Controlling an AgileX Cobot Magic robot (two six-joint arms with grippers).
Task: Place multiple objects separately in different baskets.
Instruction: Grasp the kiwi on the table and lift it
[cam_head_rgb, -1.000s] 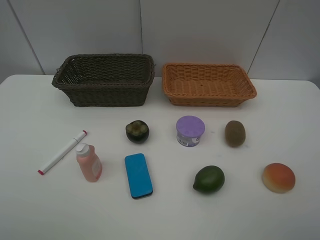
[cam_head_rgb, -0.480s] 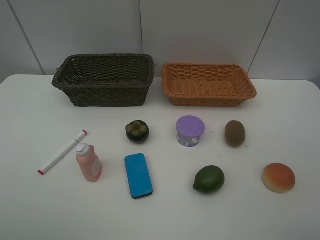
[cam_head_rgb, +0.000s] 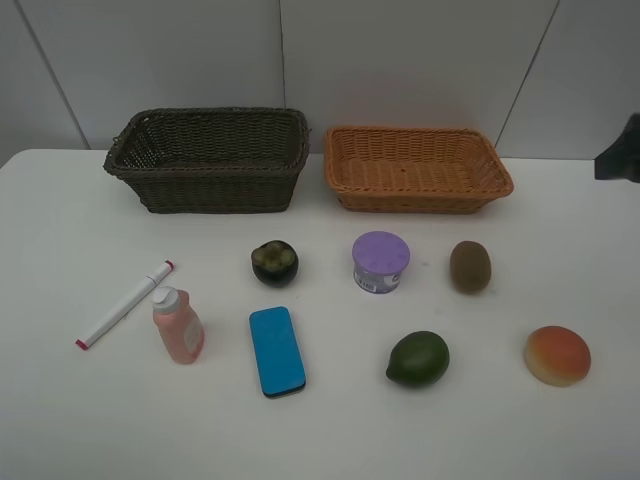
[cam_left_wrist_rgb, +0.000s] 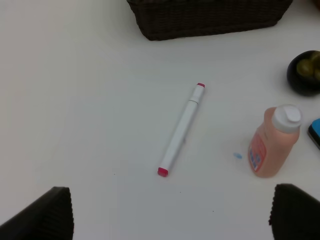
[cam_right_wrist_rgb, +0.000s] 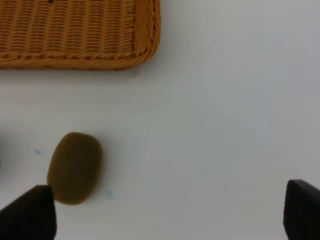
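Nothing was sorted yet. My left fingers (cam_left_wrist_rgb: 47, 215) and right fingers (cam_right_wrist_rgb: 30, 212) stood wide open, empty. Next, I judged: left onto the marker (cam_left_wrist_rgb: 181, 131), right onto the kiwi (cam_right_wrist_rgb: 75, 167).

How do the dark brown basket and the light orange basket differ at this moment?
Colour: the dark brown basket is near-black brown; the light orange basket is bright orange-tan. Depth: the dark brown basket has taller walls; the light orange basket is shallower. Place: in the exterior view the dark brown basket stands left, the light orange basket right. Both are rectangular wicker, side by side at the far edge of the table.
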